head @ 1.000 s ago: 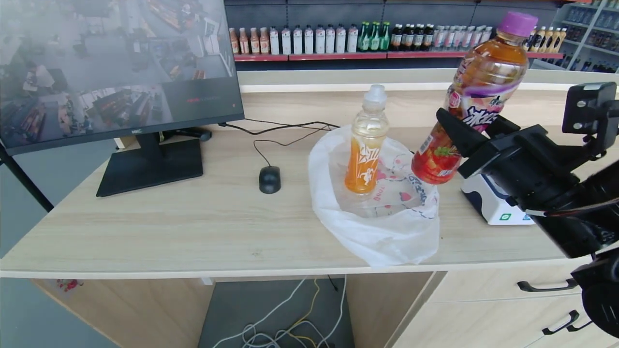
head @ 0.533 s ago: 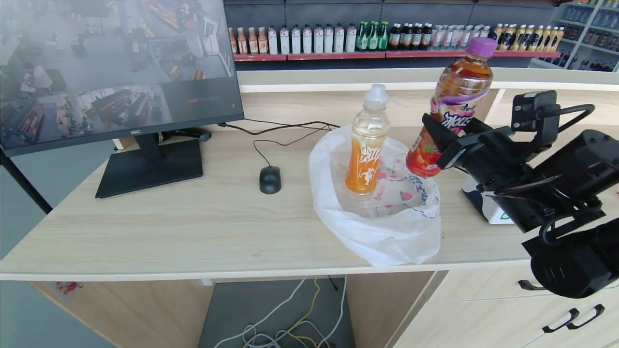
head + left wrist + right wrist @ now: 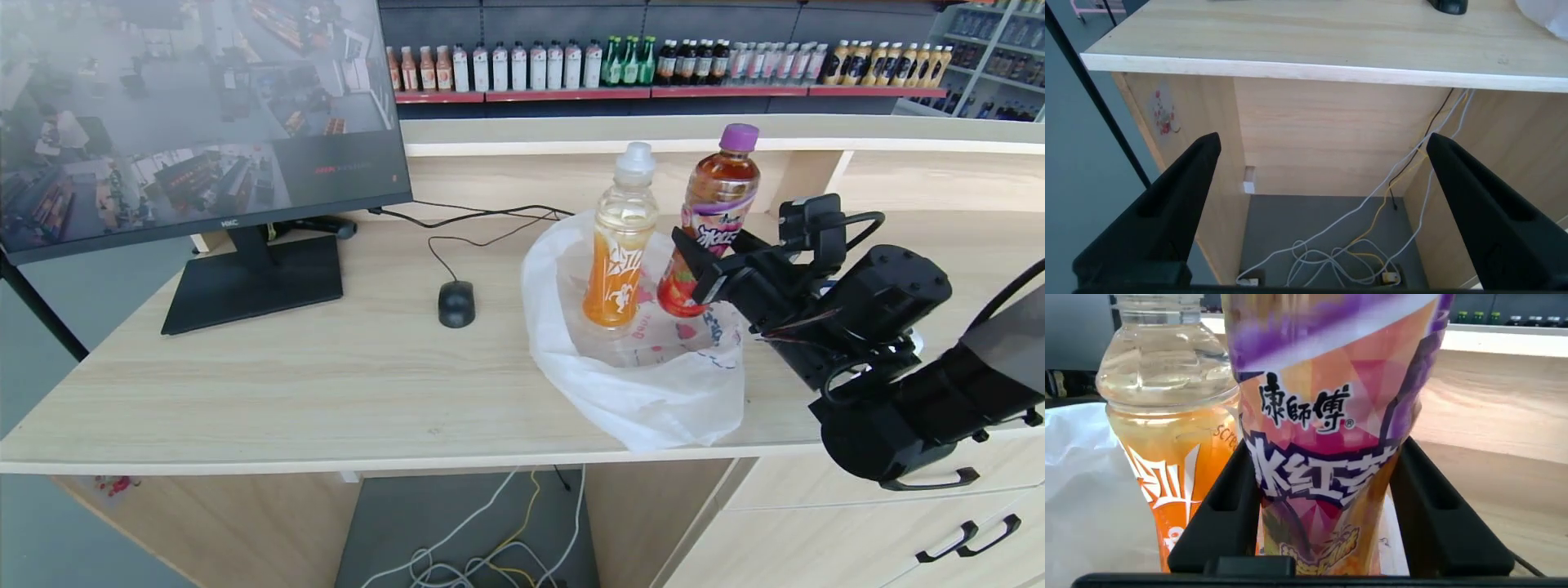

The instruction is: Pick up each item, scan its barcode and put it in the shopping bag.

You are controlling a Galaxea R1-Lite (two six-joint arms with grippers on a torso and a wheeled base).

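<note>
My right gripper is shut on a tea bottle with a purple cap and a pink-purple label, held nearly upright just above the white shopping bag. An orange drink bottle with a clear cap stands upright in the bag, right beside the held bottle. In the right wrist view the tea bottle sits between my black fingers, and the orange bottle is close alongside. My left gripper hangs open in front of the counter's front edge, with nothing between its fingers.
A monitor on a black stand and a wired mouse are on the counter's left half. Cables lie on the floor under the counter. Drawers sit lower right. Shelves of bottles line the back wall.
My right arm has carried the tea bottle down and to the left, from high over the scanner at the right to just above the bag, beside the orange bottle. The scanner is now hidden behind the arm.
</note>
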